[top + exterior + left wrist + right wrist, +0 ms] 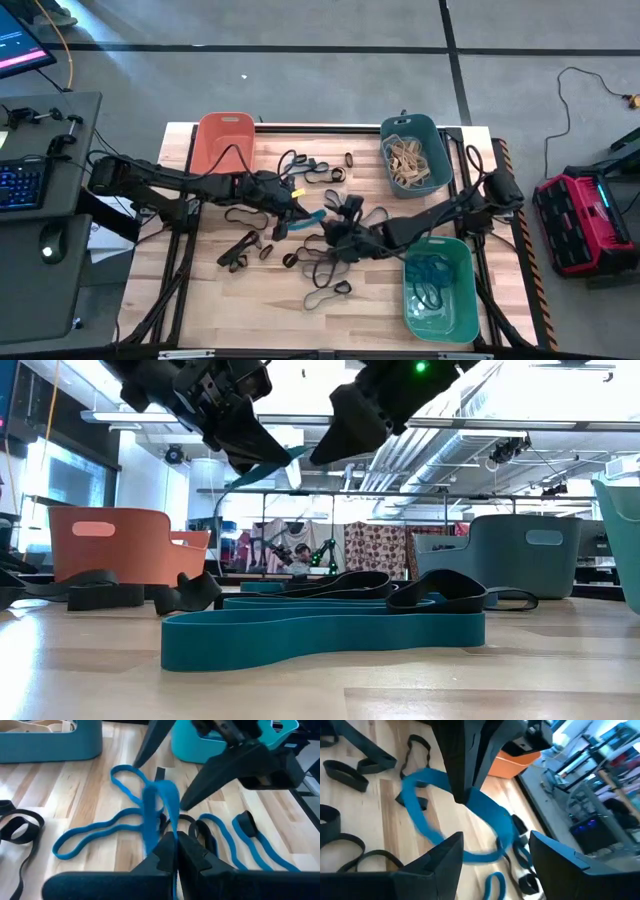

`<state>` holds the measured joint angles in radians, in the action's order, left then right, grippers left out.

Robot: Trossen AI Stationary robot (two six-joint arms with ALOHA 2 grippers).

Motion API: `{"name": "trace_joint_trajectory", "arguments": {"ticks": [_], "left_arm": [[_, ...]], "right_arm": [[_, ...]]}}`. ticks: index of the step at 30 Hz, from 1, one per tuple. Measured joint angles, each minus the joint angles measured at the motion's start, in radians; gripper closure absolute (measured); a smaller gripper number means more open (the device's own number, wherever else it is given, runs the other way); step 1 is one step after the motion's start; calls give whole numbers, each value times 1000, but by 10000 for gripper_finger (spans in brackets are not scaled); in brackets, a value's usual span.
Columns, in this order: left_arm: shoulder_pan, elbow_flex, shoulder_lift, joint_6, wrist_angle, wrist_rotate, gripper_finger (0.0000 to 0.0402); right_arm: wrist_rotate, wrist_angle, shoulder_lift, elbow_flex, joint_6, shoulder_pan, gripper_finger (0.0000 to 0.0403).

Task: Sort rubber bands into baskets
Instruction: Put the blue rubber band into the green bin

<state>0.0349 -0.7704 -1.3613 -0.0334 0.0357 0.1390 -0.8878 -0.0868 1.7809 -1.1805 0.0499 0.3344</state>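
Mid-table, the left gripper [300,211] is pinched tight on a blue band [159,807], lifting it clear of the wood. Just right of it, the right gripper [337,229] hangs part open and empty. Loose bands [322,270] litter the table [220,310] among three baskets [222,140].

Blue band pinched, left gripper [175,851].
Blue rubber band [159,815] is clamped mid-frame; teal basket [50,742] is seen upper left.

Bright, even light falls from overhead, and the ceiling lights [560,422] glare white in the low view. The pale worktop [200,300] carries only soft shadows. Up close, a blue band [485,815] smears with motion blur.
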Motion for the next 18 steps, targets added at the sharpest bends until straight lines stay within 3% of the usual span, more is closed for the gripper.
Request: {"name": "trace_joint_trajectory", "arguments": {"ticks": [5,13,18], "left_arm": [[-1,0,0,-9,13,8,401],[-41,0,0,-23,23,12,401],[-58,0,0,-35,40,13,401]], "right_arm": [[-74,-3,0,0,3,28,187],[-60,0,0,0,25,-8,187],[63,6,0,0,63,-38,190]]}}
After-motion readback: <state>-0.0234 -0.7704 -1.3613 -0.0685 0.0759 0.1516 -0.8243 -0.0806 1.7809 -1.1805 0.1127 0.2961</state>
